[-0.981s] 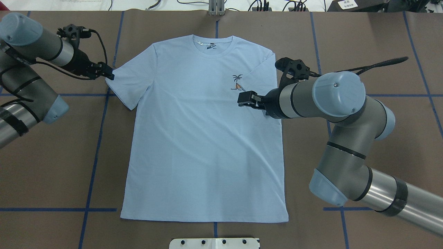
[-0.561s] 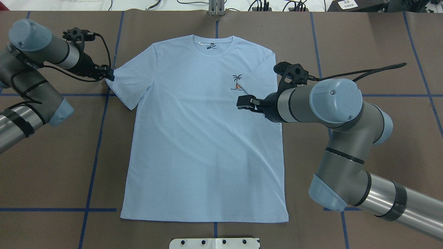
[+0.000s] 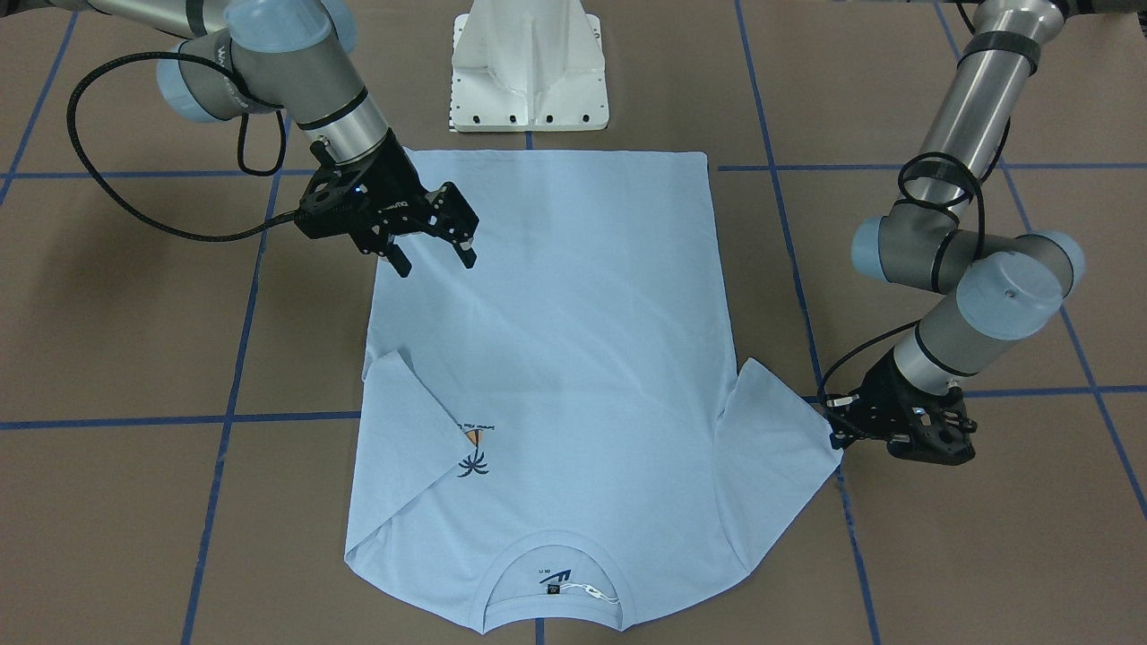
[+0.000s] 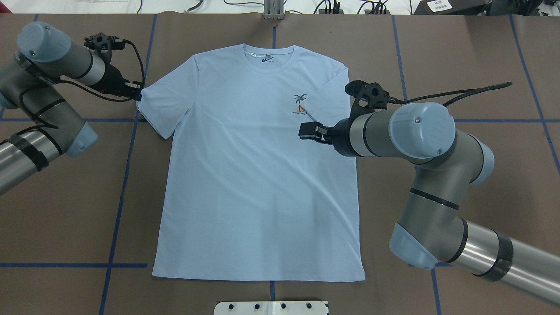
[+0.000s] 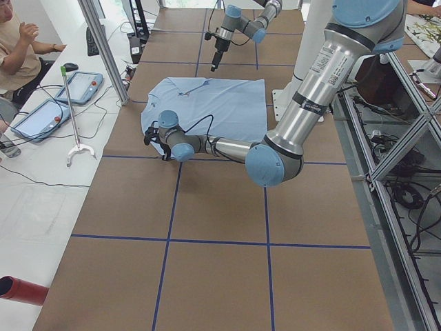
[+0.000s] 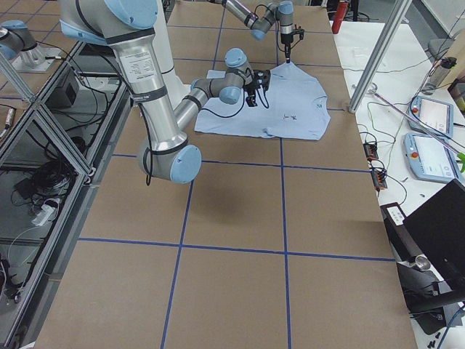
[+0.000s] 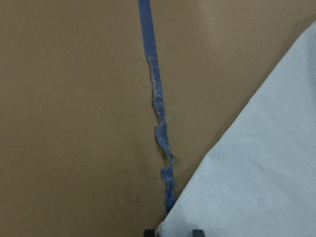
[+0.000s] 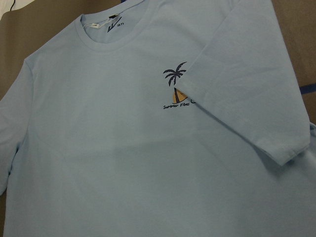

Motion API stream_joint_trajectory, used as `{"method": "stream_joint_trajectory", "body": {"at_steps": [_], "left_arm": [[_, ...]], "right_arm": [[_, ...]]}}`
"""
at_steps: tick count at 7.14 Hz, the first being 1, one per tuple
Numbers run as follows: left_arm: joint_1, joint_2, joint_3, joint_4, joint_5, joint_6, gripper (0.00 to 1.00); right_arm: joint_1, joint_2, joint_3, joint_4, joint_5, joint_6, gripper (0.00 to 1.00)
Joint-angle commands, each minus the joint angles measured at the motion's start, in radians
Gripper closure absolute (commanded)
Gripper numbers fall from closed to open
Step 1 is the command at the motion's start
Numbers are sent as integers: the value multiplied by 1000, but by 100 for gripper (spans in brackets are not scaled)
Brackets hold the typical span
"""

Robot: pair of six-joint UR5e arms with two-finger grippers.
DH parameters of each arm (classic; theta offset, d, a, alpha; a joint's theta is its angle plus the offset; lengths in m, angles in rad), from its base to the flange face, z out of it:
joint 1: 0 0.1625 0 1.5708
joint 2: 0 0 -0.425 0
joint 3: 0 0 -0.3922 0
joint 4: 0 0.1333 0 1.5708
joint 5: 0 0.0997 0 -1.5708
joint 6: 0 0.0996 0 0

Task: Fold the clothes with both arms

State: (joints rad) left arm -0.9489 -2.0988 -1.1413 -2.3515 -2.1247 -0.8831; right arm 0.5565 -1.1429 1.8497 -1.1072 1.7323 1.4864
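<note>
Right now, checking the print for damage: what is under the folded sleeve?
The sleeve lies on the T-shirt. The print shows its palm tree and most lettering; its edge under the sleeve is hidden.

Shirt (image 5: 213, 103): laid flat on table (image 5: 207, 276).
Left arm (image 5: 220, 146): stretched to shirt's near edge.
Right arm (image 5: 244, 21): held above far side.

Two grey metal arms on show: the left arm (image 4: 70, 61) and the right arm (image 4: 431, 210) are round tubes joined by fat elbows with pale blue caps (image 4: 433, 135), a tiny screw (image 4: 418, 119) in the face. Black bands (image 4: 503, 256) ring the shiny lower tubes, braided black cables (image 4: 474, 91) loop off the wrists, and the left gripper (image 4: 139, 96) and right gripper (image 3: 435, 265) are black, angular pincers.
</note>
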Motion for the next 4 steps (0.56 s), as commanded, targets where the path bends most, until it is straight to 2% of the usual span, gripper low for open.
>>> {"method": "stream_joint_trajectory", "body": {"at_steps": [1,2,4], "left_arm": [[5,-33,-140,11,-4,-205,100],[66,-44,-175,6,0,-291,100],[110,-111,-99,3,12,-347,100]], "right_arm": [[-7,-18,0,7,3,-2,0],[-9,-18,-1,7,7,-2,0],[-12,-17,3,7,4,-2,0]]}}
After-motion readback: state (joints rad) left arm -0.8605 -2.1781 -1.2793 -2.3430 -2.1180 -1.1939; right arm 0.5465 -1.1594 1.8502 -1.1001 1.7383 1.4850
